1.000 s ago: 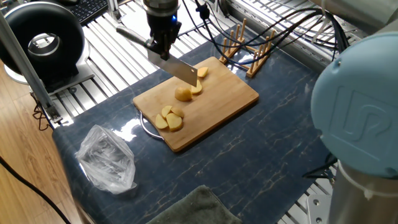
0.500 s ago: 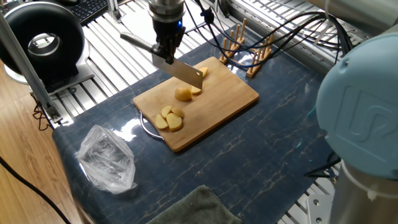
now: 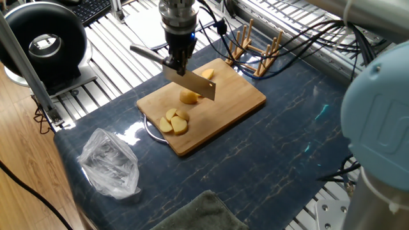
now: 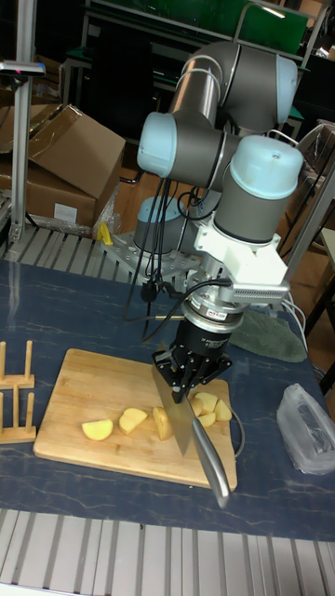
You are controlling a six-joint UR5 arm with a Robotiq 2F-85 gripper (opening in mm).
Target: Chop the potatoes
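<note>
The black two-finger gripper [image 3: 177, 62] [image 4: 191, 375] hangs over the far side of the rectangular bamboo cutting board [image 3: 236, 102] [image 4: 74, 400], its fingers clamped on the spine of a broad steel cleaver [image 3: 190, 83] [image 4: 191, 430], whose silver handle [image 3: 146, 52] [image 4: 216, 473] sticks out to one side. In the fixed view the blade is tilted and sits just above and partly in front of a rounded pale-yellow potato piece [image 3: 188, 97] near the middle of the board; whether the edge touches it cannot be told there. In the tall fixed view the blade hangs edge-down in the air above the pieces. The peeled pale-yellow potatoes all lie on the board: 1 wedge [image 3: 208, 74] [image 4: 97, 429] alone toward the board's far corner, another wedge [image 4: 133, 419] between it and the blade, and a cluster of about 4 cut chunks [image 3: 173, 121] [image 4: 212, 408] near the opposite end. The board rests on a dark blue marbled table mat [image 3: 268, 160] [image 4: 56, 494]. A wooden slotted rack [image 3: 252, 50] [image 4: 17, 396] stands just beyond the board's far end. A crumpled clear plastic bag [image 3: 108, 163] [image 4: 307, 426] lies on the mat well apart from the board, and a grey-green cloth [image 3: 198, 214] [image 4: 270, 337] lies at the mat's edge.
</note>
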